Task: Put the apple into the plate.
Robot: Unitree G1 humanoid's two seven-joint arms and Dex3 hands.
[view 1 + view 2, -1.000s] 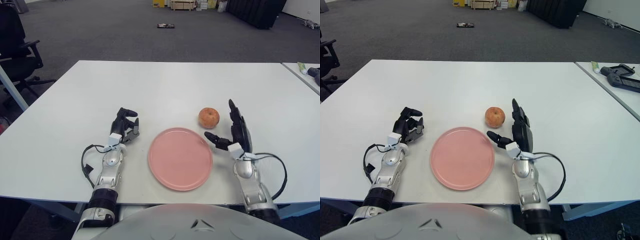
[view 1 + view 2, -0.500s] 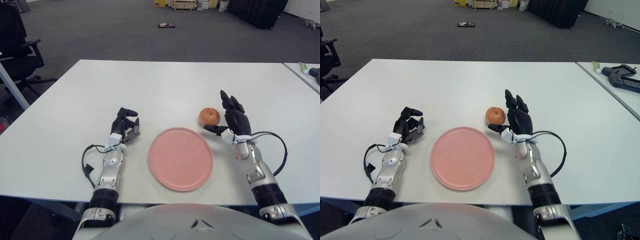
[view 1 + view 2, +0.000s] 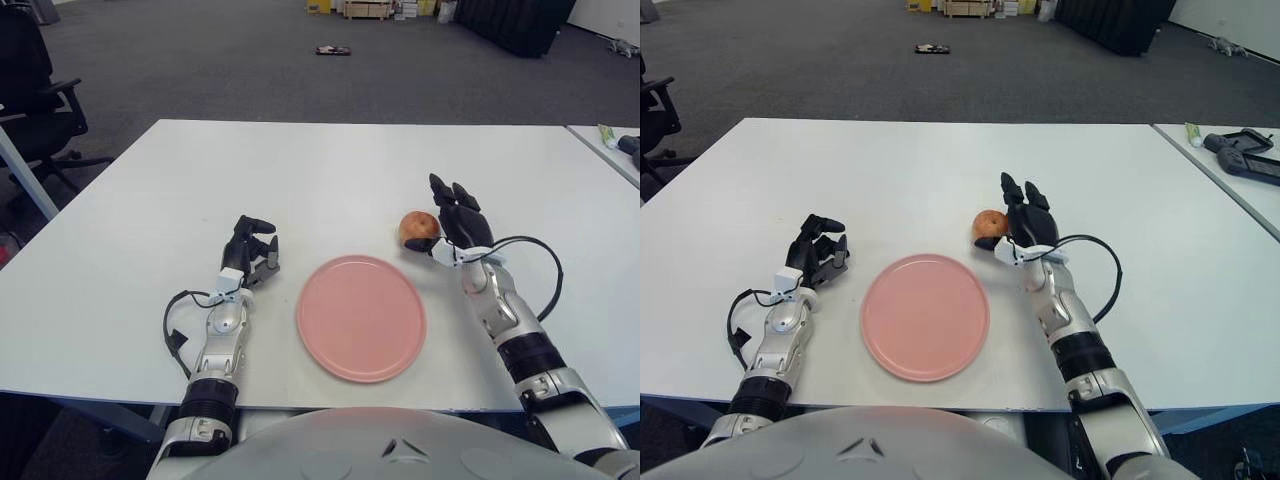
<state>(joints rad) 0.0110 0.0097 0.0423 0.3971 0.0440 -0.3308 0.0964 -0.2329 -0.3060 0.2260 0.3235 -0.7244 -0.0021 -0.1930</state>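
The reach is ending: the right hand, fingers spread, cups the apple resting on the tabletop at its left; next, close, lift, carry toward the plate near-left.

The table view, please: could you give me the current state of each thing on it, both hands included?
Apple: on the table beyond the plate's right rim, not lifted.
Plate: flat on the table, nothing on it.
Right hand: against the apple's right side, fingers spread, thumb under its front, grip not closed.
Left hand: resting on the table left of the plate, fingers curled, holding nothing.
Table: carries the plate, the apple and the left hand.
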